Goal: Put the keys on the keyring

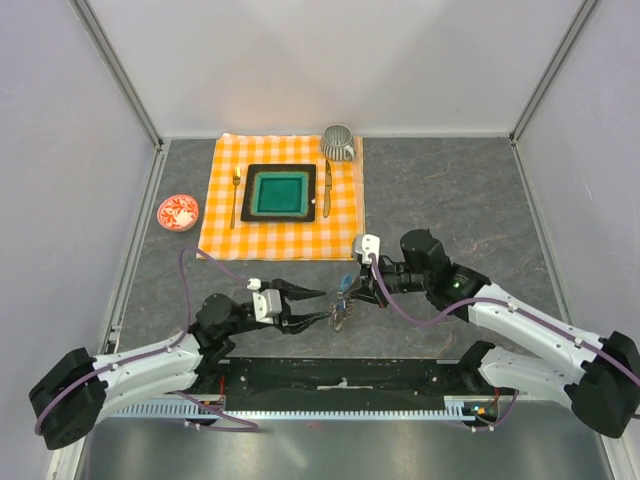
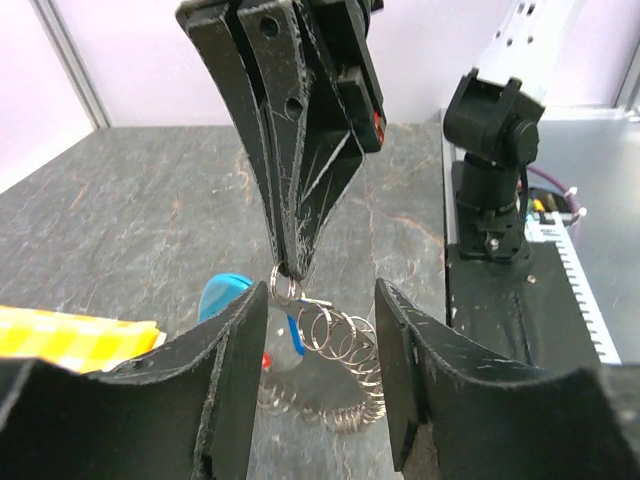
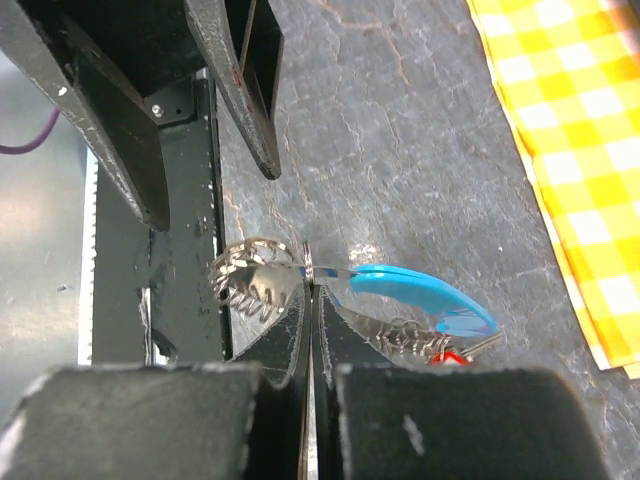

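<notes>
Right gripper (image 1: 350,295) jaws pinch the keyring (image 2: 345,345), left gripper (image 1: 325,305) jaws gape, blue-tagged key (image 3: 420,292) pointing toward cloth (image 3: 580,150).

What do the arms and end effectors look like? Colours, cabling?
The left arm and right arm have white links, black joints and a purple cable each. The left end effector and right end effector are black with tapered, scuffed fingers.

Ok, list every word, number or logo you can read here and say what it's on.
None can be read in any view.
Blue key tag: plain, no print shows.
Keyring: bare metal, no marking visible.
White patch on the base rail: too small to read.
</notes>
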Robot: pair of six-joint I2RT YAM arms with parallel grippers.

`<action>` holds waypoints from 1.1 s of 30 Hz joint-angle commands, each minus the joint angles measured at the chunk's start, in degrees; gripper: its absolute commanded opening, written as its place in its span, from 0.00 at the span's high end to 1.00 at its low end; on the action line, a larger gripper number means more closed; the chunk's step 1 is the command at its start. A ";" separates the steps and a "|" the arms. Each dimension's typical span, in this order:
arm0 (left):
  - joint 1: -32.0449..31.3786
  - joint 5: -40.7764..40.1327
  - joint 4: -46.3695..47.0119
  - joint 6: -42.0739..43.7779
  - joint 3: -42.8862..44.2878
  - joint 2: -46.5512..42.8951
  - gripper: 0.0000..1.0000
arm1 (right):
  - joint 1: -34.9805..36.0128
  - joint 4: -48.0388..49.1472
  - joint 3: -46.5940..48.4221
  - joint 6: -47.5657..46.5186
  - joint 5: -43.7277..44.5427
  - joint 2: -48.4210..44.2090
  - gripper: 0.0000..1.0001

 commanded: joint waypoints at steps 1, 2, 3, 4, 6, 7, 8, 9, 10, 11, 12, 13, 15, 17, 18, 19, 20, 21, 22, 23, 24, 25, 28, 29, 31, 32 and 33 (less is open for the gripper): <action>0.13 -2.91 -14.88 7.67 2.60 -4.70 0.45 | 0.75 -11.44 6.58 -6.39 2.14 2.68 1.00; 0.04 -3.01 -16.02 7.77 3.04 -4.62 0.45 | 1.01 -12.42 7.29 -7.71 2.40 3.12 1.00; 0.04 -3.09 -16.99 7.51 3.22 -4.36 0.45 | 1.36 -13.30 7.91 -8.50 2.93 4.00 1.00; 0.13 -3.01 -17.26 7.24 3.48 -3.57 0.45 | 2.15 -14.78 8.87 -9.03 4.24 4.44 1.00; 0.04 -2.05 -17.96 6.98 4.27 -2.69 0.45 | 3.20 -15.85 9.76 -10.44 5.91 5.58 1.00; 0.04 -1.87 -18.14 6.89 4.54 -2.42 0.45 | 4.17 -16.64 10.46 -10.88 6.62 5.94 1.00; 0.04 -1.87 -18.32 6.80 5.06 -1.64 0.45 | 4.79 -16.99 10.90 -11.23 7.76 6.38 1.00; 0.04 -1.78 -18.67 6.89 5.33 -1.19 0.45 | 5.31 -17.43 11.34 -11.93 8.29 7.25 1.00; 0.04 -1.69 -18.76 6.89 5.50 -0.84 0.45 | 6.45 -17.70 11.87 -12.20 8.99 7.61 1.00; 0.13 -1.78 -18.76 6.89 5.77 -0.14 0.45 | 6.81 -17.87 12.13 -12.46 9.95 8.05 1.00; 0.04 -1.26 -18.76 6.80 5.94 0.13 0.45 | 7.16 -17.87 12.31 -12.64 10.23 8.49 1.00; 0.04 -0.99 -18.85 6.80 6.12 0.30 0.45 | 7.86 -18.05 12.57 -12.99 10.49 8.66 1.00; 0.04 -0.29 -18.76 6.71 6.47 1.18 0.46 | 8.39 -18.14 12.84 -13.25 11.45 9.36 1.00; 0.04 0.24 -18.85 6.63 6.91 1.71 0.47 | 8.92 -18.23 12.93 -13.61 11.63 9.46 1.00; 0.04 0.51 -18.76 6.63 7.00 2.23 0.48 | 9.01 -18.23 12.93 -13.69 11.63 9.63 1.00; 0.04 0.59 -18.76 6.63 7.00 2.50 0.48 | 9.19 -18.23 12.93 -13.78 11.63 9.63 1.00; 0.04 0.68 -18.76 6.63 7.26 2.85 0.49 | 9.27 -18.23 12.93 -14.04 11.63 9.63 1.00; 0.04 0.86 -18.76 6.45 7.35 3.20 0.49 | 9.36 -18.23 12.93 -14.13 11.63 9.55 1.00; -0.04 0.95 -18.76 6.45 7.52 3.99 0.50 | 9.45 -18.14 12.93 -14.22 11.72 9.46 1.00; 0.13 1.21 -18.85 6.36 7.79 4.26 0.50 | 9.45 -18.23 12.93 -14.40 11.72 9.46 1.00; 0.04 1.65 -18.76 6.01 7.96 4.61 0.51 | 9.45 -18.14 12.93 -14.57 11.64 9.54 1.00; 0.04 1.82 -18.76 6.01 8.14 5.40 0.52 | 9.54 -17.96 12.84 -14.49 11.72 9.54 1.00; 0.04 2.88 -18.50 5.84 8.84 6.80 0.53 | 9.63 -17.18 12.49 -14.49 11.64 9.37 1.00; 0.04 3.23 -18.23 5.75 8.93 7.16 0.53 | 9.63 -16.91 12.40 -14.49 11.55 9.37 1.00; -0.04 3.58 -17.62 5.31 9.11 7.77 0.57 | 9.63 -16.04 11.96 -14.22 11.46 9.37 1.00; 0.04 3.76 -17.27 5.22 9.11 8.39 0.58 | 9.63 -15.77 11.87 -14.22 11.20 9.28 1.00; 0.04 3.93 -16.92 5.05 9.20 8.74 0.60 | 9.63 -15.50 11.79 -14.22 11.02 9.28 1.00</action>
